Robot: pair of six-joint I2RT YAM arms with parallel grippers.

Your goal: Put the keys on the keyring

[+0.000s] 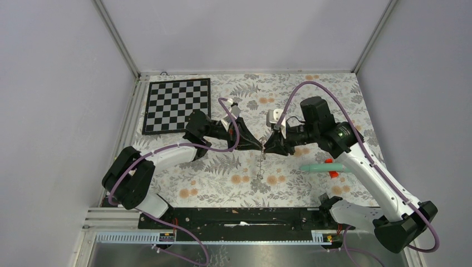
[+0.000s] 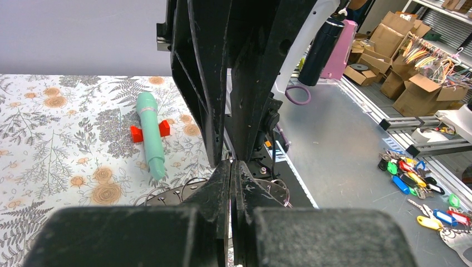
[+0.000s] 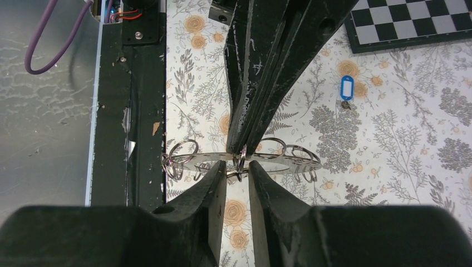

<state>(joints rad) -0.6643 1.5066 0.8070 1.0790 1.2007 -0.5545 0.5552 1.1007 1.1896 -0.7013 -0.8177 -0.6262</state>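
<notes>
The keyring (image 1: 260, 164) is a flat grey hoop with several small split rings on it. It hangs edge-on between both grippers above the table's middle. My left gripper (image 1: 260, 146) is shut on its band; the pinch shows in the left wrist view (image 2: 231, 162). My right gripper (image 3: 238, 169) faces it tip to tip, its jaws a narrow gap apart around a small ring on the keyring (image 3: 203, 158). The blue key (image 3: 346, 89) with a white centre lies on the cloth near the chequered board. The black key is out of view.
A chequered board (image 1: 177, 104) lies at the back left. A teal stick (image 1: 316, 167) with a red piece lies at the right, under the right arm. The black base rail (image 1: 245, 217) runs along the near edge. Loose coloured key tags (image 2: 409, 178) lie beyond the table.
</notes>
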